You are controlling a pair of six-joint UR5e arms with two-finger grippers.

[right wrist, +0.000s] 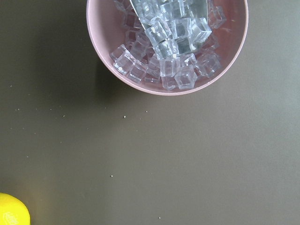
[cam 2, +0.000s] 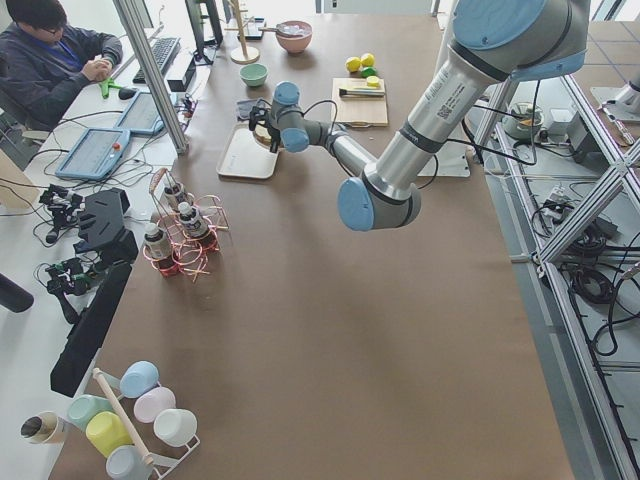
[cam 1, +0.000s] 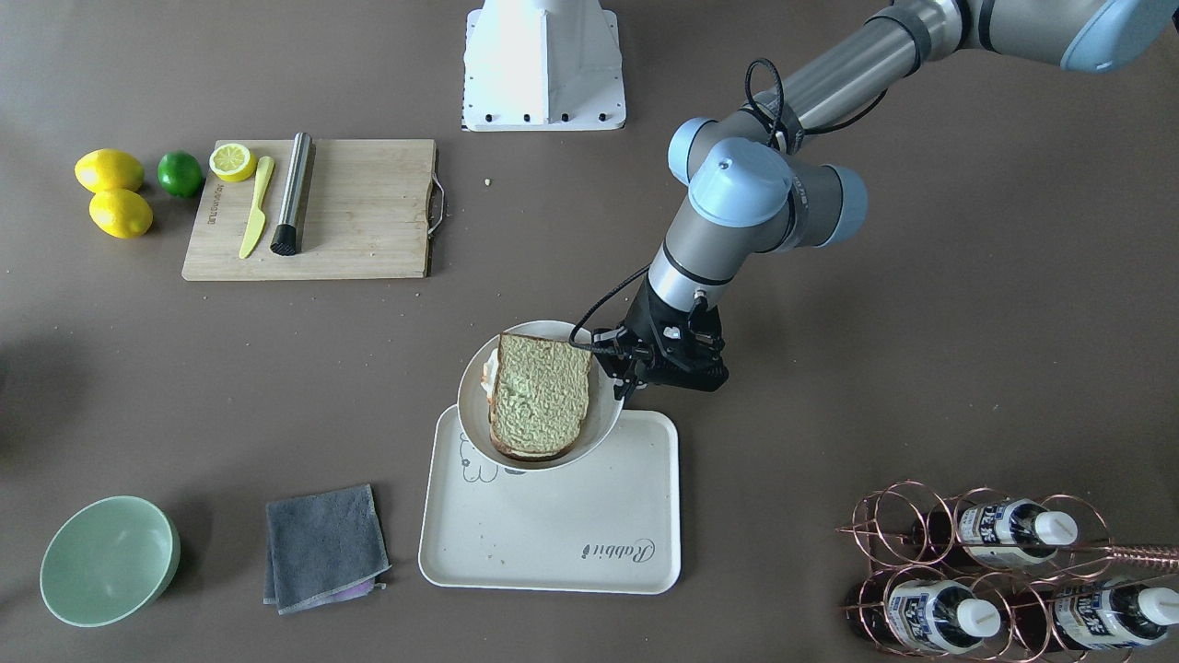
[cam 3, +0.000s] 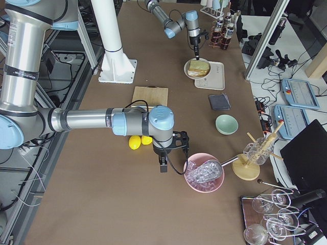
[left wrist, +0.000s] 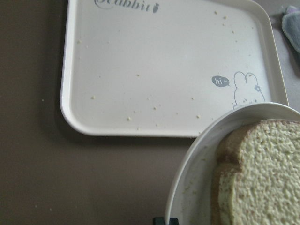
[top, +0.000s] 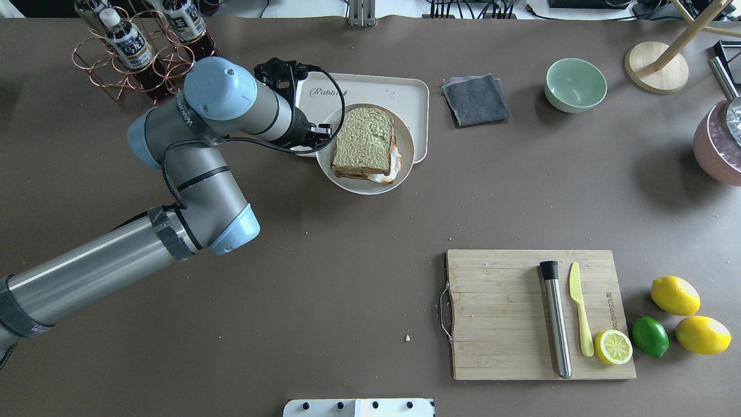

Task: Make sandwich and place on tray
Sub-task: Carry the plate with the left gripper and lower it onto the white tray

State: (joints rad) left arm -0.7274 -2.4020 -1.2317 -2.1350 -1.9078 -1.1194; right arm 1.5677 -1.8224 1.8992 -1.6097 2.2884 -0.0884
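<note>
One sandwich [cam 1: 539,396] rides a plate [cam 1: 603,419], rim clamped by the left gripper [cam 1: 619,385], above the bunny corner of the tray [cam 1: 553,529]; next, likely set the plate down and let go.

The cream tray [left wrist: 140,93] carries the only print that reads clearly. The word "Rabbit" [cam 1: 619,550], in grey cursive script, runs along one long edge of the tray, near a corner. At the tray's diagonally opposite corner, a grey speech bubble [left wrist: 221,81] says "hi~" beside an outline rabbit drawing [left wrist: 247,91], partly hidden by the rim of a white plate [left wrist: 194,178]. Well apart from the tray, a wooden cutting board [top: 498,313] has dark lettering along one short edge, and bottles [cam 1: 1004,532] in a wire rack wear printed labels. Both are too small to read.
</note>
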